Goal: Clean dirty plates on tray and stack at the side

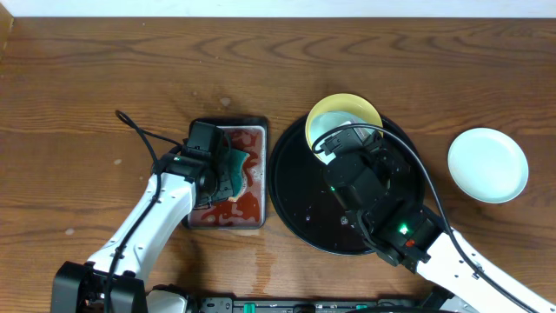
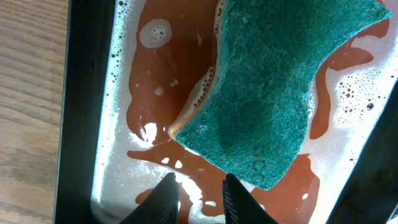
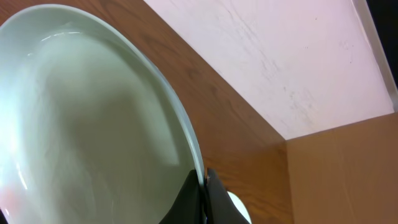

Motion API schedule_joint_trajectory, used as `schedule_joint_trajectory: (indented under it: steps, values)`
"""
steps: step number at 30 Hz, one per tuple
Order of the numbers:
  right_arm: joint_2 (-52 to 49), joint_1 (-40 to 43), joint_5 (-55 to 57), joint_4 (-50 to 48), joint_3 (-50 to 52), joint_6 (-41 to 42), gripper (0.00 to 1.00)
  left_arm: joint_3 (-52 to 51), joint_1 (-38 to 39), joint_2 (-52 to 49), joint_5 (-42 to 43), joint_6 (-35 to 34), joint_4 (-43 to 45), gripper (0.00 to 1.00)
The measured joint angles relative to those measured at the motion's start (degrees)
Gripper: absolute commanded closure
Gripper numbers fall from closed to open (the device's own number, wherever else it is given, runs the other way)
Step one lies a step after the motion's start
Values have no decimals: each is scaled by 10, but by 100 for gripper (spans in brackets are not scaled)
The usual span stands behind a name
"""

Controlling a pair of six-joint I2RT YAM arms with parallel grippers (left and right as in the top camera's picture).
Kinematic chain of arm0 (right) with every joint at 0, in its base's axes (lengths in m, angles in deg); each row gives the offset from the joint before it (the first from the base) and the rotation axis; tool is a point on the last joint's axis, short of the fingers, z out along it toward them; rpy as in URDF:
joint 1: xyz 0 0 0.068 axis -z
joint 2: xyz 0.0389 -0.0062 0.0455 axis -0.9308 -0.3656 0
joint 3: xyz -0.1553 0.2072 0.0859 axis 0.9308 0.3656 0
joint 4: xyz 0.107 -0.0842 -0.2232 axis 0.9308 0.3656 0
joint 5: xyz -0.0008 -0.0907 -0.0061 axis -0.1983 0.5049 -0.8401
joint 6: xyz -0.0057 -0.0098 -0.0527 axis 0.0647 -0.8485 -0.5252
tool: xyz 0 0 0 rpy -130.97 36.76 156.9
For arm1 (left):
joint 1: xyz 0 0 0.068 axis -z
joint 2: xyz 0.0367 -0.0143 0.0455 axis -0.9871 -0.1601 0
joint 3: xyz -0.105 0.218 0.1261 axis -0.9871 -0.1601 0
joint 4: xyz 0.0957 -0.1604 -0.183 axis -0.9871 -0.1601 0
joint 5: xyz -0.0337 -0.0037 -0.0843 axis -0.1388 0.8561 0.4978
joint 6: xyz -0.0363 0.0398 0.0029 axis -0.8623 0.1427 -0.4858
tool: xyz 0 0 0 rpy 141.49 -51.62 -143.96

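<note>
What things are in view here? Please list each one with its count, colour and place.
yellow plate: one, pale yellow, at the far edge of the round tray
held plate: one, pale mint, tilted, gripped by its rim above the round tray
side plate: one, pale mint, on the table to the right
round tray: one, glossy black, middle right of the table
metal tray: one, rectangular, holds red foamy liquid, left of the round tray
sponge: one, green, over the red liquid
table: one, brown wood
left fingers: two, black, slightly apart, over the metal tray near the sponge
right fingers: two, black, closed on the held plate's rim
</note>
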Motion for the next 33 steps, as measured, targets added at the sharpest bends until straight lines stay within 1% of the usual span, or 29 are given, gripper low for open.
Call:
schedule_joint_trajectory:
  steps: [17, 33]
  values:
    - [0, 0, 13, -54, 0, -97, 99, 0, 0, 0, 0, 0, 0, 75]
    - [0, 1, 28, -103, 0, -159, 99, 0, 0, 0, 0, 0, 0, 75]
